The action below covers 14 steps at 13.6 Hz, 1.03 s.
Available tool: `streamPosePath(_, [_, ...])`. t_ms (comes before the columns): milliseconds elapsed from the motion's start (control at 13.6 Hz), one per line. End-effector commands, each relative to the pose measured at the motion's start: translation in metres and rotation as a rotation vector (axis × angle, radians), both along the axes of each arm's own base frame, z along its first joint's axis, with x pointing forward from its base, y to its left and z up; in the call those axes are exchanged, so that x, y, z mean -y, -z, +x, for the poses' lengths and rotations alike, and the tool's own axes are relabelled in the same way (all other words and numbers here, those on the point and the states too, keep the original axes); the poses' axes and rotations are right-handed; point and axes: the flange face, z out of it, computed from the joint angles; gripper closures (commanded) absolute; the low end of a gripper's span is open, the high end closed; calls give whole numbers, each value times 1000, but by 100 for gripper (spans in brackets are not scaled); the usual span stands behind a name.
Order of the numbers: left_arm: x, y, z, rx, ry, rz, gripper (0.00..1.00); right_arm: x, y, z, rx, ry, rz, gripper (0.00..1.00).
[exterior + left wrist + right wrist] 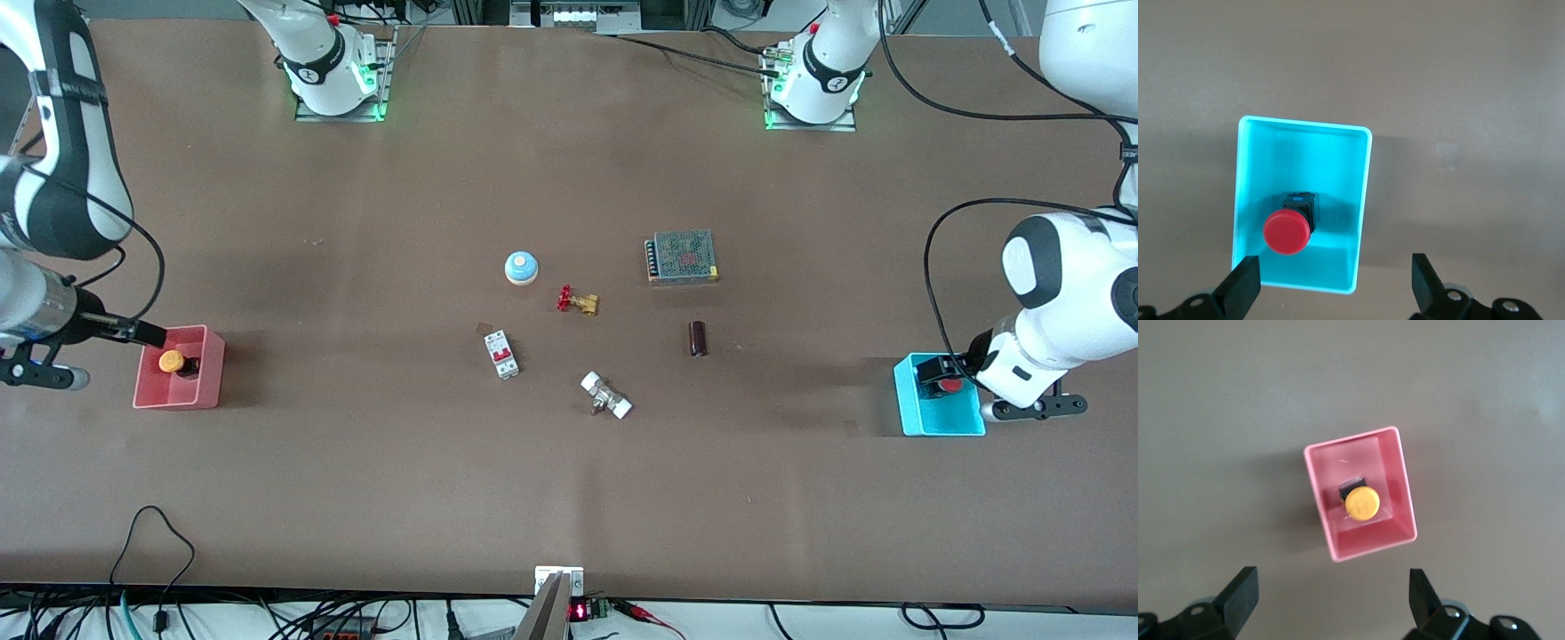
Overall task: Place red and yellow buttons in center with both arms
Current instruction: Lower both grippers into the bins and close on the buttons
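Observation:
The orange-yellow button [171, 361] sits in the pink bin [212, 373] at the right arm's end of the table. My right gripper [147, 335] is open and empty, up over that bin's outer edge; in the right wrist view [1331, 593] the button [1361, 504] and bin [1371, 543] lie below, past the fingertips [1241, 590]. The red button [951, 385] lies in the cyan bin [909, 404] at the left arm's end. My left gripper [941, 369] is open and empty over that bin; in the left wrist view [1335, 283] the button [1286, 231] lies in the bin [1305, 143] just off one fingertip [1245, 283].
Mid-table lie a blue-domed button [522, 267], a brass valve with a red handle [577, 301], a white circuit breaker [501, 354], a white-capped fitting [606, 396], a dark cylinder [698, 339] and a mesh-topped power supply [682, 257].

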Motion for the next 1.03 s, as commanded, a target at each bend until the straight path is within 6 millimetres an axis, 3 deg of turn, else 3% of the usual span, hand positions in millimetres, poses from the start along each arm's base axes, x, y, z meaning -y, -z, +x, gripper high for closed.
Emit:
streamPosePath(0, [-26, 21, 2, -18, -13, 10, 0, 1, 17, 9, 8, -43, -54, 0])
streamPosePath(294, [-36, 40, -1, -45, -26, 4, 0, 3, 49, 15, 42, -67, -61, 0])
streamPosePath(442, [-36, 52, -3, -63, -27, -1, 0, 15, 66, 15, 64, -64, -70, 0])
streamPosePath(736, [-37, 54, 0, -48, -18, 1, 0, 38, 101, 2, 73, -44, -59, 0])
streamPosePath(957, [-38, 63, 2, -31, 27, 0, 0, 38, 108, -4, 58, -31, -46, 0])
